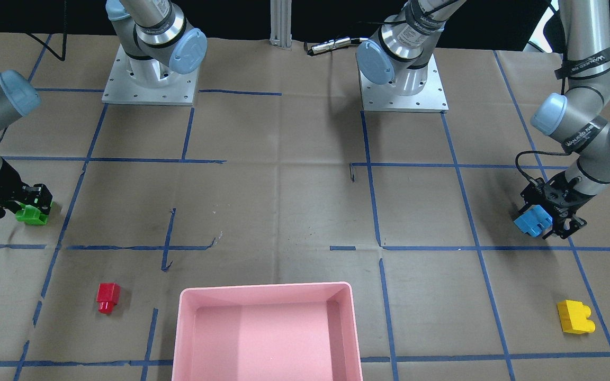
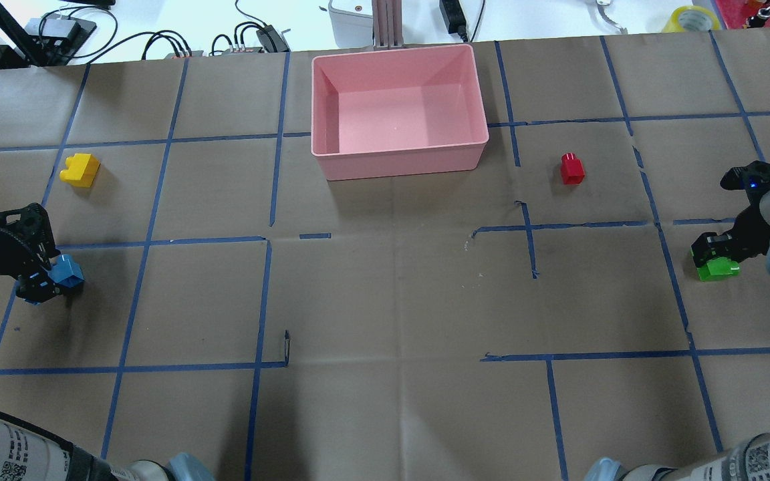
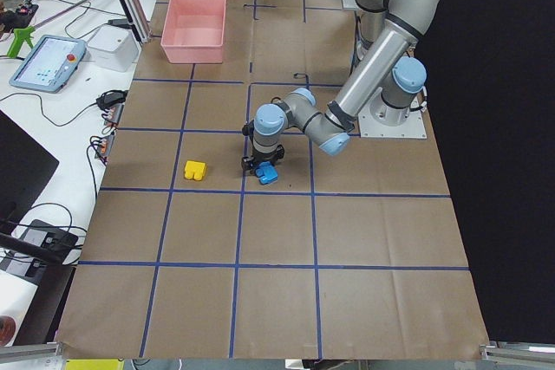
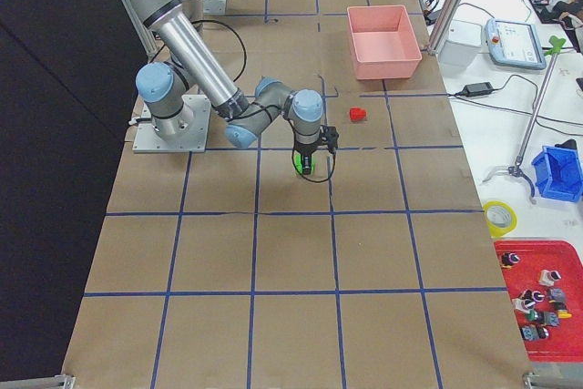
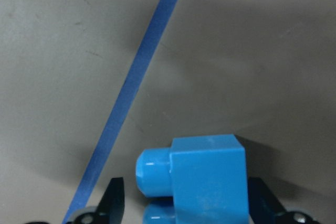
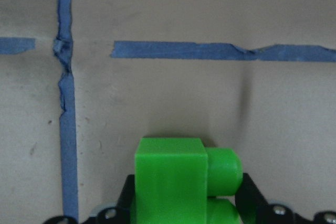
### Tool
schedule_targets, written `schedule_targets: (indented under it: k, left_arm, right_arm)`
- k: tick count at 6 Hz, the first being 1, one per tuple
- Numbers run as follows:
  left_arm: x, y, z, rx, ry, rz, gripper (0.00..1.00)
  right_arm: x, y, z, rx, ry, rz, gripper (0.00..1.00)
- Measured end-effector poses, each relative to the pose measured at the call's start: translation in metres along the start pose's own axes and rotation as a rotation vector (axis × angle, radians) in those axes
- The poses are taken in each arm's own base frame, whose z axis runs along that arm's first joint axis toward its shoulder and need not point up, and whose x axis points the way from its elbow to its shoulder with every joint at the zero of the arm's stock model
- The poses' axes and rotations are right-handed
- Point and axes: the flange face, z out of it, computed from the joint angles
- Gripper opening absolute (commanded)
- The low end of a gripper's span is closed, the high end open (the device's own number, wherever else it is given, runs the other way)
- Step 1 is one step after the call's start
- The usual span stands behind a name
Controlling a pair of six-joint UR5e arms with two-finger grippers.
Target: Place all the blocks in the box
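Blue plastic sat between open fingers at the far left of your overhead view. The left end effector (image 2: pixel 51 275) had its two fingers still closing on the sides of the blue block (image 2: pixel 67 272), whose studs pointed sideways in the wrist view. Above it, toward the upper left, the yellow block (image 2: pixel 79 168) lay free on the table (image 2: pixel 385 300), apart from that arm. At top centre you had the pink box (image 2: pixel 402 162), open side up, and all four blocks were outside it. Just right of the box, the red block (image 2: pixel 572 169) stood alone. At the far right edge, your right end effector (image 2: pixel 712 257) was clamped on the green block (image 2: pixel 718 269), low over the table. I could not tell whether the blue or the green block touched the table.
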Motion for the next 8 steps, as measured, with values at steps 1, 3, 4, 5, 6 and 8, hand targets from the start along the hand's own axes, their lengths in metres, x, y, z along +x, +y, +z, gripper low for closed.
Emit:
schedule_targets:
  k: [1, 3, 4, 5, 6, 8]
  left_arm:
    - [0.000, 0.000, 0.001, 0.001, 0.001, 0.006, 0.57]
    - [-0.002, 0.003, 0.000, -0.009, 0.000, 0.007, 0.28]
    - [-0.004, 0.004, -0.003, -0.016, -0.006, 0.001, 0.21]
    - [-0.007, 0.005, -0.011, -0.024, -0.022, -0.021, 0.16]
    - [-0.017, 0.007, -0.027, -0.033, -0.054, -0.066, 0.14]
    - [-0.061, 0.004, -0.085, -0.029, -0.108, -0.219, 0.13]
  right_arm:
    - [0.005, -0.005, -0.014, 0.000, 0.014, -0.005, 0.06]
    - [0.020, -0.031, -0.083, 0.028, 0.046, -0.019, 0.06]
    - [0.023, -0.050, -0.123, 0.049, 0.058, -0.036, 0.06]
    - [0.009, -0.079, -0.169, 0.085, 0.074, -0.080, 0.07]
    - [-0.027, -0.114, -0.214, 0.130, 0.083, -0.120, 0.08]
    - [-0.137, -0.171, -0.261, 0.178, 0.025, -0.119, 0.09]
